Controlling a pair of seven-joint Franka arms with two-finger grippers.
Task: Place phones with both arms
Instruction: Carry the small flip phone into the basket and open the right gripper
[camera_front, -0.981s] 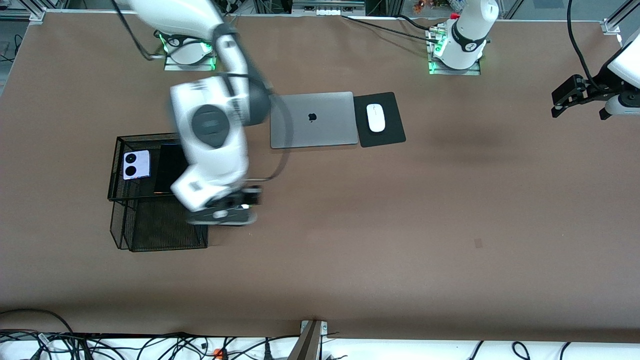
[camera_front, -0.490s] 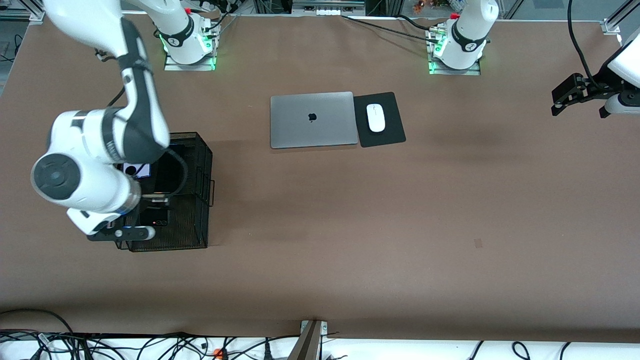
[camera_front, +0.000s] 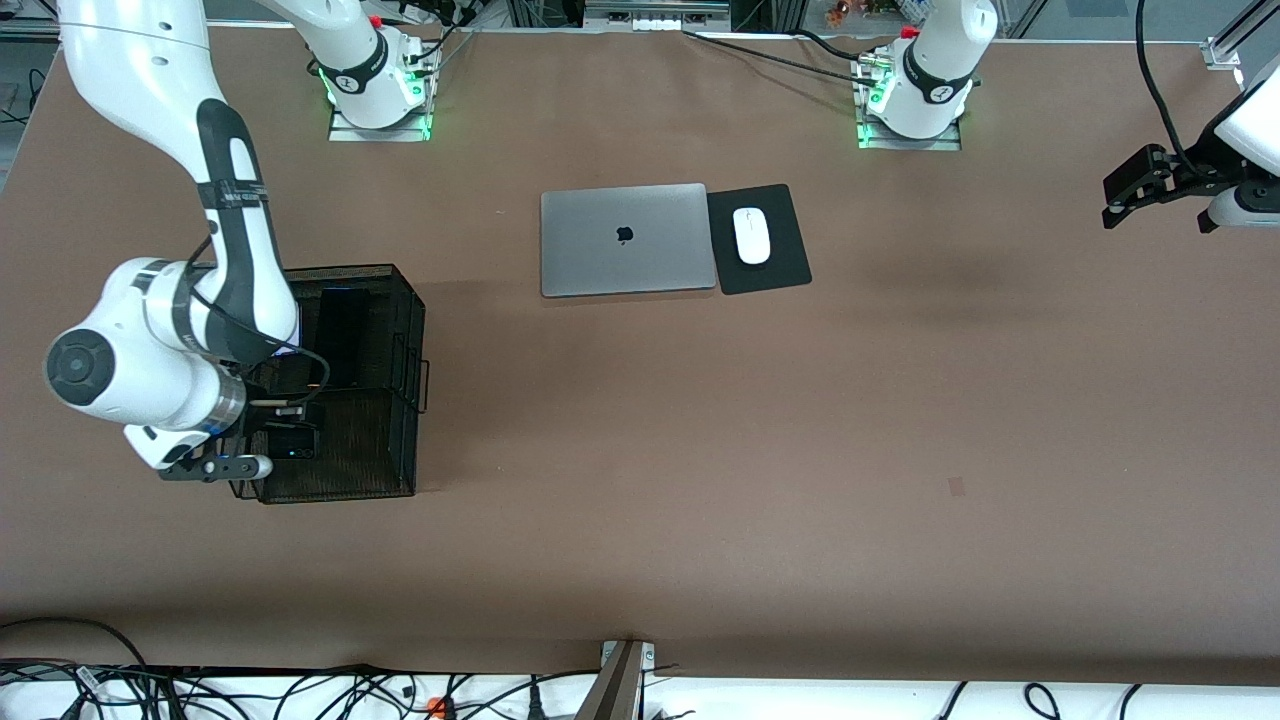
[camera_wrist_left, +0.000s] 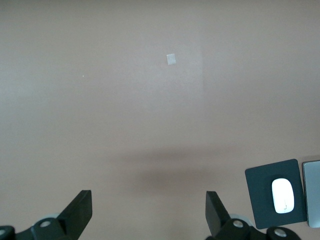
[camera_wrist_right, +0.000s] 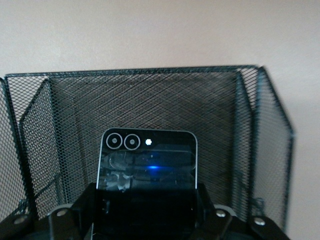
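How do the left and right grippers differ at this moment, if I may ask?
The left gripper is open and holds nothing, while the right gripper is shut on the small black phone. The left gripper hangs over bare table at the left arm's end, while the right gripper is down in the lower tier of the mesh rack at the right arm's end. Both are black two-finger grippers.

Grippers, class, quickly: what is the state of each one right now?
Left gripper: open, holding nothing, over bare table.
Right gripper: shut on the small black phone, over the mesh basket.
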